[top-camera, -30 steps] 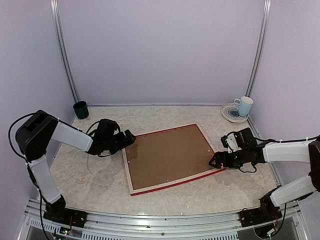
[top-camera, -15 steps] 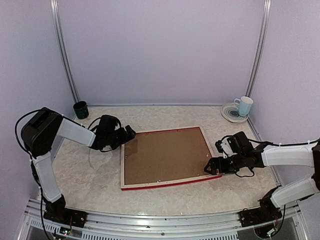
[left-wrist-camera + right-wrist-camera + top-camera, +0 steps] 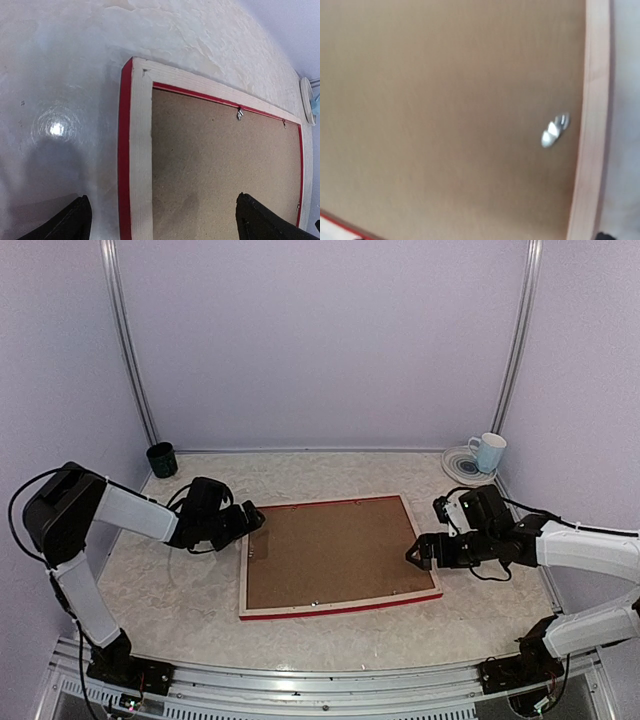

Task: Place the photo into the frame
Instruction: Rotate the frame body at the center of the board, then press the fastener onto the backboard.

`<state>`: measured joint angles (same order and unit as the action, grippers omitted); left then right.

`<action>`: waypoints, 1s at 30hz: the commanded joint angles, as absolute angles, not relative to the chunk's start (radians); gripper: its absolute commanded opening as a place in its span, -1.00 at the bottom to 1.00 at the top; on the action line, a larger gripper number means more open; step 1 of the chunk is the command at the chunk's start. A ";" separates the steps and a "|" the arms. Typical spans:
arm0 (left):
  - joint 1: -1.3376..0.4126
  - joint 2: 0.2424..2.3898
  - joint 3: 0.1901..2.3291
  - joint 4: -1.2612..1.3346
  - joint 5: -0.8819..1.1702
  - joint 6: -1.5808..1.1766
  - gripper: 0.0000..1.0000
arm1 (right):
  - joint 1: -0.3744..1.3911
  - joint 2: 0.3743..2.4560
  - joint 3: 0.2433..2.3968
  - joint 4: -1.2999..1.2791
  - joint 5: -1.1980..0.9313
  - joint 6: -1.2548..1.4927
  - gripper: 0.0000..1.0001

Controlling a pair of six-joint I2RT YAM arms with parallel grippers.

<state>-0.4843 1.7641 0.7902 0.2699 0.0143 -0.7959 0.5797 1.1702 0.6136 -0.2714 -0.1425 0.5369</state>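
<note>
The frame (image 3: 330,608) lies face down in the middle of the table, showing its pale wood back, red edges and brown backing board (image 3: 335,552). My left gripper (image 3: 252,517) is open at the frame's far left corner. In the left wrist view its fingers (image 3: 70,222) straddle the frame's left rail (image 3: 141,150) without touching it. My right gripper (image 3: 418,553) hangs open over the frame's right edge. The right wrist view shows, blurred, the backing board (image 3: 445,110), a metal clip (image 3: 554,131) and the frame's wooden rail (image 3: 592,125). The photo is out of view.
A dark green cup (image 3: 161,459) stands at the back left corner. A pale mug (image 3: 489,451) sits on a round plate (image 3: 462,468) at the back right. Lilac walls close in the table on three sides.
The frame has turned from a slant to lie nearly square with the table's front edge. The left gripper has hardly moved, the right has lifted off the frame, and both have stayed open.
</note>
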 commanded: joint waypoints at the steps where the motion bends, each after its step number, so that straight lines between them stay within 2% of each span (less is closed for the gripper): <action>1: -0.489 1.687 0.719 0.230 0.003 -0.794 0.98 | 0.576 1.197 0.675 -0.324 -0.057 0.509 0.98; 12: -0.525 1.585 0.607 0.259 0.015 -0.723 0.98 | 0.553 1.351 0.786 -0.332 0.052 0.480 0.96; 30: -0.537 1.673 0.566 0.375 0.053 -0.673 0.98 | 0.551 1.547 0.854 -0.294 0.105 0.483 0.58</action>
